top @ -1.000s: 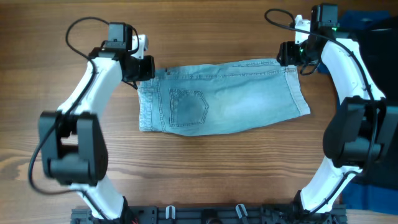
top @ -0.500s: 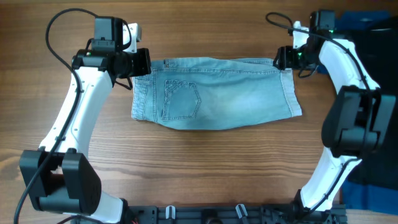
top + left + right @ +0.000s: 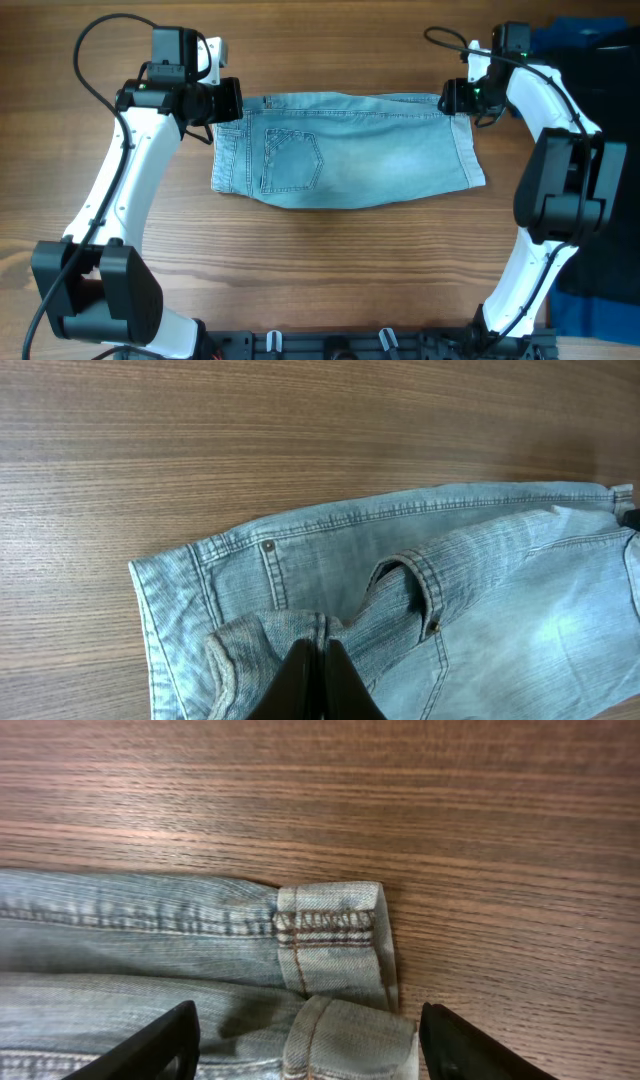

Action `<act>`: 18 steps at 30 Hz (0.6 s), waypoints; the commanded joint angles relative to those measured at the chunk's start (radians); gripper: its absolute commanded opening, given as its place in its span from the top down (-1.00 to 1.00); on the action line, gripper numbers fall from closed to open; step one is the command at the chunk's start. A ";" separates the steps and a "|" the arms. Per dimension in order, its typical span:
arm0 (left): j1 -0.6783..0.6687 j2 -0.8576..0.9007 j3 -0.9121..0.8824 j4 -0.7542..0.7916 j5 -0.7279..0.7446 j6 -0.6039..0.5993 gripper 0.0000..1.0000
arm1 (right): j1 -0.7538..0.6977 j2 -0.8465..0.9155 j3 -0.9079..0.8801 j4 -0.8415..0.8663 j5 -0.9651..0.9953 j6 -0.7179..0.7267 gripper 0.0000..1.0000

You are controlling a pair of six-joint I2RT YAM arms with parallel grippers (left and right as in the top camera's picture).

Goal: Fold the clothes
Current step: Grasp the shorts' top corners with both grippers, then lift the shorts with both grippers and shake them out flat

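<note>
The pale light-blue denim shorts (image 3: 350,150) lie across the middle of the wooden table, the left end held up off it, waistband to the left and cuffed leg hems to the right, one back pocket facing up. My left gripper (image 3: 228,101) is at the far-left corner; in the left wrist view its fingers (image 3: 315,652) are shut on bunched waistband denim (image 3: 300,560). My right gripper (image 3: 455,97) is at the far-right corner. In the right wrist view its fingers (image 3: 310,1042) are wide open on either side of the cuffed hems (image 3: 335,935), not pinching them.
A large black garment (image 3: 618,120) lies along the table's right edge. A royal-blue garment shows at the top right (image 3: 585,35) and the bottom right (image 3: 600,320). A black rail (image 3: 340,345) runs along the front edge.
The shorts were drawn left and toward the far edge with the left arm, then came to rest with the left end held up. In the last half second the shorts have not moved; the right arm shifted slightly.
</note>
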 commanded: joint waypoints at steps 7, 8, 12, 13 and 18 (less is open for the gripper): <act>0.010 -0.023 0.039 0.010 0.001 -0.021 0.92 | -0.003 0.014 0.033 -0.016 -0.079 0.032 0.91; 0.014 -0.024 0.060 0.006 0.002 -0.021 0.92 | -0.003 -0.005 0.049 -0.029 -0.088 0.031 0.91; 0.017 -0.031 0.199 -0.071 0.002 -0.021 0.92 | -0.002 -0.134 0.137 -0.140 -0.098 0.031 0.92; 0.015 -0.033 0.223 -0.092 0.002 -0.021 0.92 | -0.002 -0.160 0.152 -0.166 -0.097 0.030 0.91; 0.000 -0.082 0.307 -0.227 0.002 -0.020 0.92 | -0.002 -0.383 0.187 -0.293 -0.097 0.025 0.91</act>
